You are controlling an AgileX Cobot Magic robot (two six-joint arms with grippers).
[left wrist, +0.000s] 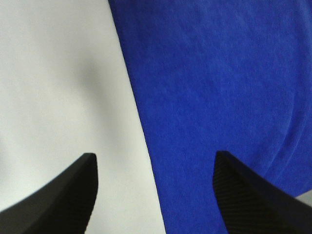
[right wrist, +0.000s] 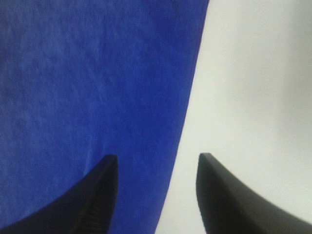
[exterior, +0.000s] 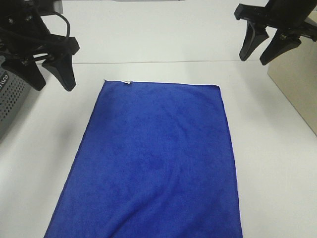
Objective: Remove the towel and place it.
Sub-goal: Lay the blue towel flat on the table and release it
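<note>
The royal-blue towel (exterior: 156, 158) lies flat on the white table (exterior: 277, 168), running from the middle down past the near edge of the view. A small white tag (exterior: 126, 82) shows at its far left corner. My left gripper (exterior: 53, 79) is open and empty, raised above the table just left of the towel's far left corner. My right gripper (exterior: 257, 57) is open and empty, raised beyond the towel's far right corner. The left wrist view shows the towel (left wrist: 219, 97) under one finger, its edge between the fingers. The right wrist view shows the towel (right wrist: 92, 87) likewise.
A grey perforated box (exterior: 12, 99) stands at the left edge of the table. A beige box (exterior: 297, 84) stands at the right edge. Bare white tabletop runs along both sides of the towel and behind it.
</note>
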